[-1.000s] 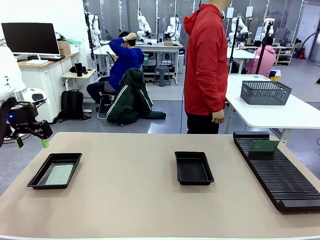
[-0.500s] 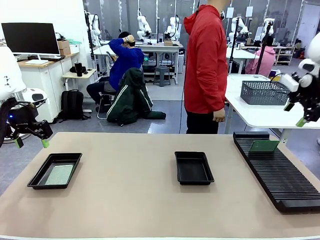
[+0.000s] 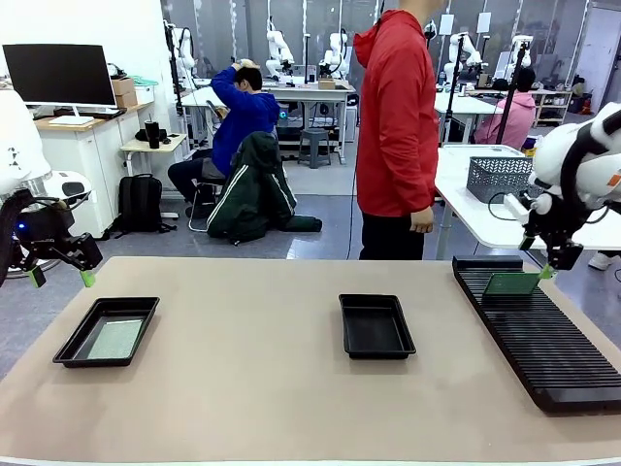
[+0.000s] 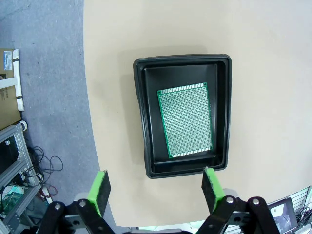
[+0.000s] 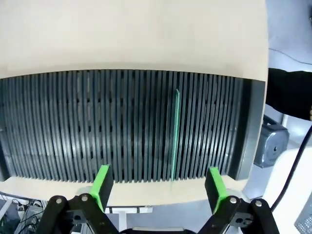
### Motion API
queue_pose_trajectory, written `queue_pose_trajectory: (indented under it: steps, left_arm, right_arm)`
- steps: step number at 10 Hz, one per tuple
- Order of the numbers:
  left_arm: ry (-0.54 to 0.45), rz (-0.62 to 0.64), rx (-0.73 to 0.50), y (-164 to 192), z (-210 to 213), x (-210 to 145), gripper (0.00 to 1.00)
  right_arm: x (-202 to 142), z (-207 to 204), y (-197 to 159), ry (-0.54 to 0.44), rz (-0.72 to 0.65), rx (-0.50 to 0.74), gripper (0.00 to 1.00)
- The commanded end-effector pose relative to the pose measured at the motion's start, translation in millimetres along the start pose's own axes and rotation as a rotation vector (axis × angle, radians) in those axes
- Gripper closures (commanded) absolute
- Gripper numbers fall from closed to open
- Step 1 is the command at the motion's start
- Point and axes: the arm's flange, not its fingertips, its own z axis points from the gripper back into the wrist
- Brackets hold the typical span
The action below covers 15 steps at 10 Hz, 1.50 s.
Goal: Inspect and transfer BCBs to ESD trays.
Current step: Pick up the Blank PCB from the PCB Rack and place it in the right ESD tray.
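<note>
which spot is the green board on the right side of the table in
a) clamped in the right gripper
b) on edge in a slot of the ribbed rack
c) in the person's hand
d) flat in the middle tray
b: the green board stands on edge in a slot near the far end of the ribbed rack, and the right gripper above it has its jaws wide open, not clamped on it.

BCB (image 5: 175, 131) upright in rack (image 5: 73, 122), fingers (image 5: 103, 183) apart.
</note>
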Motion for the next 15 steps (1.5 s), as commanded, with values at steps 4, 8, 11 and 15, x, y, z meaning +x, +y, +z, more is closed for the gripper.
queue_pose_trajectory:
  steps: [4, 8, 11, 15]
  left_arm:
    - [-0.011, 0.002, 0.004, 1, -2, 0, 0.00]
    - [-0.011, 0.002, 0.004, 1, -2, 0, 0.00]
    - [-0.011, 0.002, 0.004, 1, -2, 0, 0.00]
    - [-0.011, 0.002, 0.004, 1, -2, 0, 0.00]
  right_arm:
    - [6, -43, -25, 0.045, 0.005, 0.007, 0.00]
    - [1, -58, -28, 0.049, -0.033, 0.018, 0.00]
    - [3, -58, -23, 0.038, -0.009, 0.034, 0.00]
    - [3, -58, -23, 0.038, -0.009, 0.034, 0.00]
